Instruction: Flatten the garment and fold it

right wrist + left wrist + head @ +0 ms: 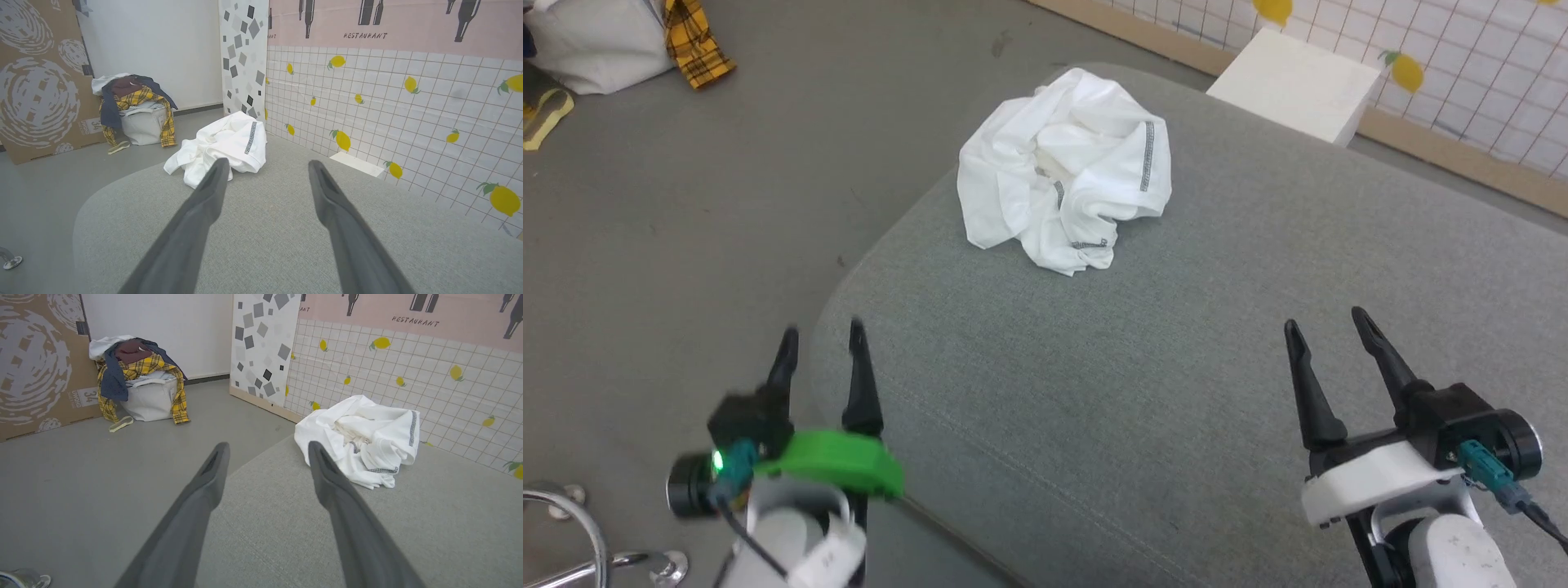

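**Operator:** What's around me?

**Spotter:** Your widest thing is the grey floor point(670, 245), running off to the left. Next comes the grey fabric-covered surface point(1176, 367) with a rounded near-left corner; it takes the middle and right of your head view. Past its far right edge stands a white tiled wall point(408, 114) printed with lemons. Far off to the left, a cardboard panel point(36, 363) leans behind a white bag point(149, 402) heaped with clothes, a yellow plaid piece hanging down its side.

**Operator:** And the garment?

**Spotter:** Your garment point(1066, 167) lies on the far part of the surface, close to its left edge. It is crumpled into a loose white heap, and dark zigzag stitching shows along several seams. Beyond it to the right, off the surface and near the foot of the tiled wall, sits a white box point(1294, 82).

**Operator:** My claws?

**Spotter:** Your left claw point(822, 331) hovers at the surface's near-left corner, fingers spread and empty. Your right claw point(1325, 320) hangs over the near right part, spread the same way and empty too. Both point toward the far side, well apart from the garment. A curved chrome leg point(572, 523) shows on the floor at your near left.
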Motion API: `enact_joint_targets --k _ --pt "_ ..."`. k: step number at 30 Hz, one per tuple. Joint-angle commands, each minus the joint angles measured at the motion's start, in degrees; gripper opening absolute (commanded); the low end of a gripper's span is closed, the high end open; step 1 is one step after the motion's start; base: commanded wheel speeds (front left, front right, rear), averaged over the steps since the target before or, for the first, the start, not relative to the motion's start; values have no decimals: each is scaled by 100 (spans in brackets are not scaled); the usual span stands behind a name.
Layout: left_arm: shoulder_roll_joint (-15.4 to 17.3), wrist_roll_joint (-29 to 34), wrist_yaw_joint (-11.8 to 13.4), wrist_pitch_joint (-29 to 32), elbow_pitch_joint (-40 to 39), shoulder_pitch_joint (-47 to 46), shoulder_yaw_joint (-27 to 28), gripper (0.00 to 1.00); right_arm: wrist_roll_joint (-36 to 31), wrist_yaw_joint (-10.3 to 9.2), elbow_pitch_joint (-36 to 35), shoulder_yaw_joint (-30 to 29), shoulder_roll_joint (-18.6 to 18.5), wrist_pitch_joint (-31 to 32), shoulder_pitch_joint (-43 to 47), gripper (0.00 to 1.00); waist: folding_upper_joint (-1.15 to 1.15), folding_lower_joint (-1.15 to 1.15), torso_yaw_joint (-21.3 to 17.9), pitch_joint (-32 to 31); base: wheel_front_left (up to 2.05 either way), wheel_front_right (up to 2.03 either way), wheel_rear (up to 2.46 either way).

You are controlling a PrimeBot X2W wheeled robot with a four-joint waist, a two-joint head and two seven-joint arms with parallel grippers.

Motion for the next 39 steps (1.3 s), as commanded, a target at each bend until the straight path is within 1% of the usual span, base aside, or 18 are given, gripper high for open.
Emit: enact_joint_targets --k 1,3,8,13,16,19,23,25,28,31,34,36,39 --pt "52 -96 -75 59 13 -373 -10 100 -27 -10 -46 1 0 -17 -141 100 0 0 -105 237 0 0 0" --pt "108 -233 -173 253 45 -775 47 100 -91 -10 -125 11 0 24 -237 100 0 0 -269 457 0 0 0" --pt "380 -529 -363 892 179 -2049 239 100 -287 -10 -373 71 0 134 -564 100 0 0 -860 1214 0 0 0" --pt "842 -674 -554 1660 477 -3275 352 100 -410 -10 -554 87 0 188 -863 100 0 0 -1471 1958 0 0 0" --pt "1112 -812 -592 2208 735 -3951 471 100 -452 -10 -624 91 0 178 -1067 100 0 0 -1855 2429 0 0 0" --pt "1310 -1022 -561 2762 1006 -4472 638 100 -425 -10 -620 113 0 116 -1246 100 0 0 -2206 2801 0 0 0" --pt "1472 -1291 -418 3614 1261 -4985 784 100 -335 -10 -559 76 0 13 -1399 100 0 0 -2565 3221 0 0 0" --pt "1479 -1471 -286 3984 1317 -5174 903 100 -313 -10 -524 77 0 -37 -1463 100 0 0 -2698 3381 0 0 0" --pt "1620 -1582 -77 4532 1363 -5326 1009 100 -251 -10 -466 106 0 -115 -1580 100 0 0 -2889 3599 0 0 0" --pt "1739 -1652 151 5066 1405 -5318 1081 100 -185 -10 -441 142 0 -180 -1661 100 0 0 -3010 3740 0 0 0" --pt "1825 -1717 450 5640 1407 -5169 1157 100 -144 -10 -409 188 0 -244 -1719 100 0 0 -3094 3854 0 0 0" --pt "1865 -1731 617 5907 1377 -5044 1191 100 -127 -10 -382 197 0 -270 -1741 100 0 0 -3117 3899 0 0 0" --pt "1876 -1784 803 6123 1270 -4859 1277 100 -124 -10 -344 189 0 -300 -1762 100 0 0 -3122 3940 0 0 0"
